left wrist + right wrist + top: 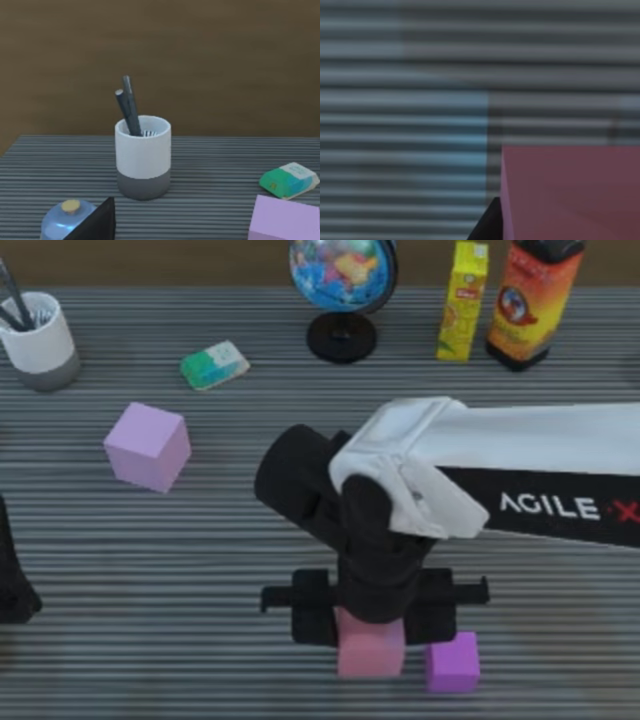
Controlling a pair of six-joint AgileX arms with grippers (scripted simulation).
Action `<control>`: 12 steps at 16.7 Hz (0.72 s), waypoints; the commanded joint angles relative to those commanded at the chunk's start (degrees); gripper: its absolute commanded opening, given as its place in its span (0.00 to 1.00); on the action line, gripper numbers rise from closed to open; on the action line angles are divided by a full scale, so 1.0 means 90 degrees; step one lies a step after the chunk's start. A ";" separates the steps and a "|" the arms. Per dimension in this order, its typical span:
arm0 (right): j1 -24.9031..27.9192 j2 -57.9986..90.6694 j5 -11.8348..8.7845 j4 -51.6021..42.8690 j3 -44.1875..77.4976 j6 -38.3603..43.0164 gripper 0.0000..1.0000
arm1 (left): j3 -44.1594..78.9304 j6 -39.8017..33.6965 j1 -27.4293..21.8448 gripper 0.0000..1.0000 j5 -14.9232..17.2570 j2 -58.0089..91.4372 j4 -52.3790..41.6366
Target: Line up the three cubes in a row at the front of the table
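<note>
The medium pink cube (370, 652) sits at the front middle of the striped table (200, 570). My right gripper (370, 628) reaches down over it, shut on it, one dark finger (492, 222) pressed against the pink cube (570, 195). Just to its right, a small gap away, stands the small vivid purple cube (452, 662). The large pale lilac cube (148, 445) stands alone at the left, farther back; one corner of the lilac cube (285, 220) shows in the left wrist view. My left gripper (12, 590) is parked at the left edge, open, with one fingertip (100, 222) showing.
Along the back stand a white-and-grey pen cup (40, 340), a green-and-white eraser block (214, 365), a globe (343, 290), a yellow carton (462, 300) and a dark bottle (530, 300). A blue bell (67, 220) sits near the left gripper.
</note>
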 joint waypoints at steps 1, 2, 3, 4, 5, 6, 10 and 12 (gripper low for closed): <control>0.0000 0.0081 -0.0001 0.0250 -0.0149 0.0010 0.00 | 0.0000 0.0000 0.0000 1.00 0.0000 0.0000 0.0000; 0.0001 0.0155 0.0002 0.0453 -0.0274 0.0022 0.00 | 0.0000 0.0000 0.0000 1.00 0.0000 0.0000 0.0000; 0.0004 0.0211 0.0009 0.0590 -0.0363 0.0033 0.00 | 0.0000 0.0000 0.0000 1.00 0.0000 0.0000 0.0000; 0.0006 0.0242 0.0013 0.0660 -0.0409 0.0041 0.00 | 0.0000 0.0000 0.0000 1.00 0.0000 0.0000 0.0000; 0.0006 0.0246 0.0014 0.0668 -0.0414 0.0042 0.00 | 0.0000 0.0000 0.0000 1.00 0.0000 0.0000 0.0000; 0.0006 0.0246 0.0014 0.0668 -0.0414 0.0042 0.00 | 0.0000 0.0000 0.0000 1.00 0.0000 0.0000 0.0000; 0.0006 0.0246 0.0014 0.0668 -0.0414 0.0042 0.15 | 0.0000 0.0000 0.0000 1.00 0.0000 0.0000 0.0000; 0.0006 0.0246 0.0014 0.0668 -0.0414 0.0042 0.30 | 0.0000 0.0000 0.0000 1.00 0.0000 0.0000 0.0000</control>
